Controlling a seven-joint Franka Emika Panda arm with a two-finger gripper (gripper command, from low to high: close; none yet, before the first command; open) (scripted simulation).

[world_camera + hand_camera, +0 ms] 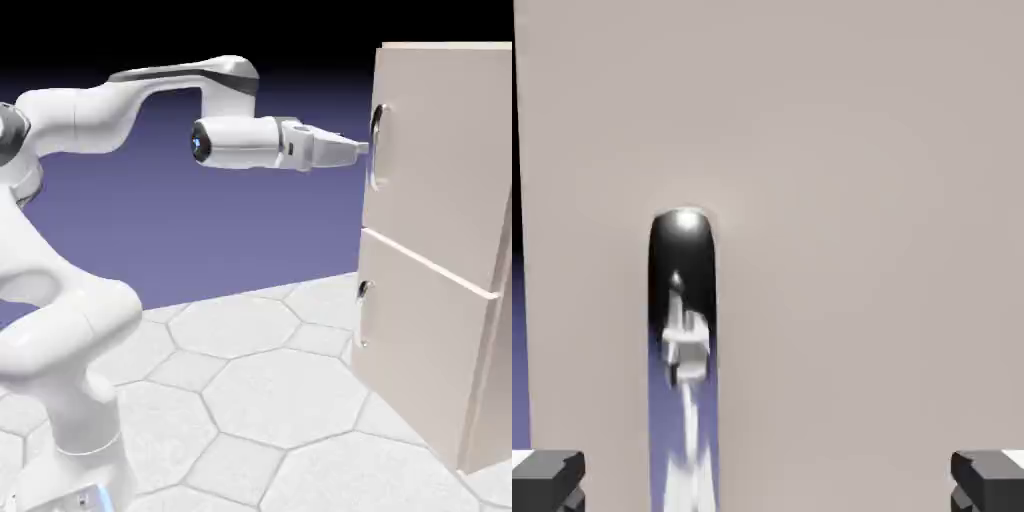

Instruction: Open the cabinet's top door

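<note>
the top door [440, 150] of the cabinet [440, 300] looks shut, flush with the front, and its long curved dark handle [377, 145] sits near the door's edge that faces me. the cabinet stands on the floor at the right, its lower door [415, 350] with a shorter handle [362, 305] below. my gripper [358, 148] is level and pointed at that upper handle, tips just beside it; i cannot tell whether they touch. in the hand view the handle [682, 330] rises as a glossy dark bar left of the middle, between my two fingertips [547, 478] at the bottom corners, which stand wide apart with nothing in them. so my jaws are released and empty. i judge that i am in the approach step, lining up for the grasp. the next move calls for sliding a little sideways so the bar is centred between the fingers, easing forward around it, closing, then pulling in an arc about the hinge. the floor is pale, marked with hexagon tiles, bare between my base and the cabinet. behind is a plain blue-violet backdrop, darker near the top.
</note>
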